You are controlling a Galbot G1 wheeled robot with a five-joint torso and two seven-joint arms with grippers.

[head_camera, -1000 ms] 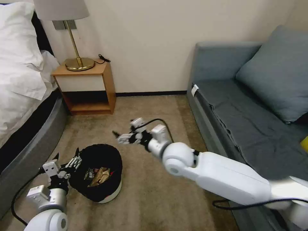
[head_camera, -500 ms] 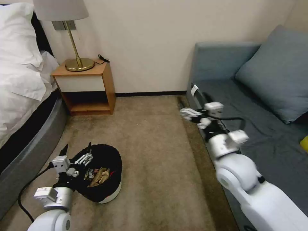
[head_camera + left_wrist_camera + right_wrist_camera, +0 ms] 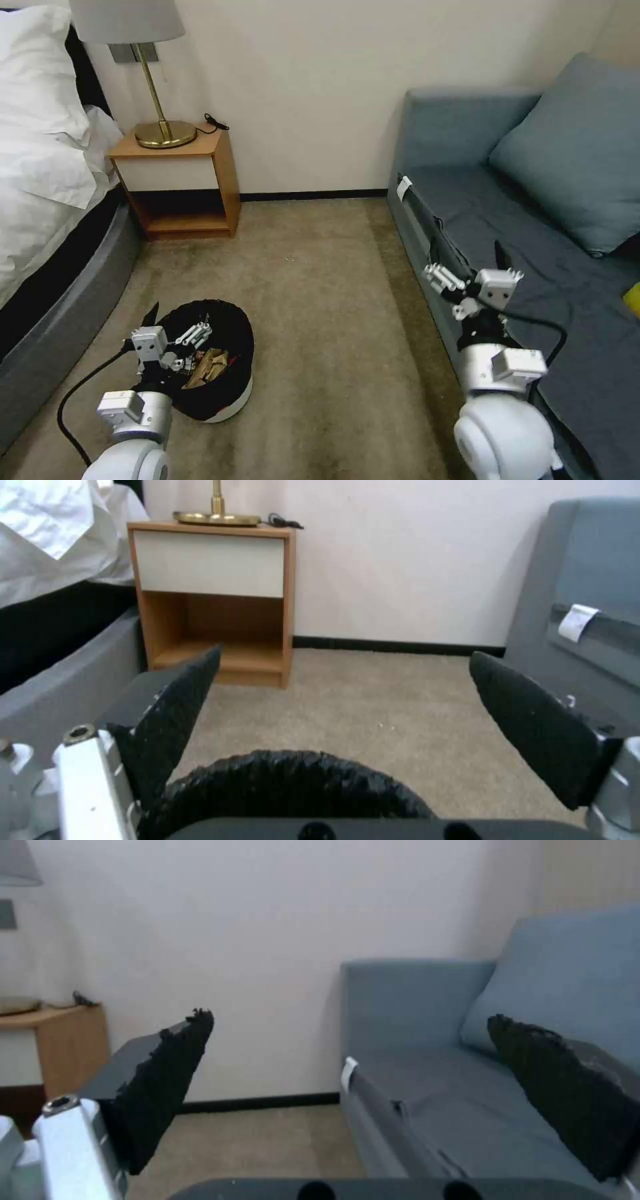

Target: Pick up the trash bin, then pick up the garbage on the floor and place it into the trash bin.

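- The left claw [image 3: 175, 325] hovered with fingers apart over the near rim of the trash bin [image 3: 227, 404] on the carpet
- The right claw [image 3: 469, 275], fingers apart, hung empty beside the sofa [image 3: 533, 220]
- The garbage [image 3: 205, 364] lay inside the bin
- To lift well, one finger should drop inside the rim

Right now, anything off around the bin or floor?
Nothing spilled. The trash bin stands on the carpet, slightly tilted, litter inside its black bag. The left gripper hovers open at its rim; the right gripper hangs open by the sofa.
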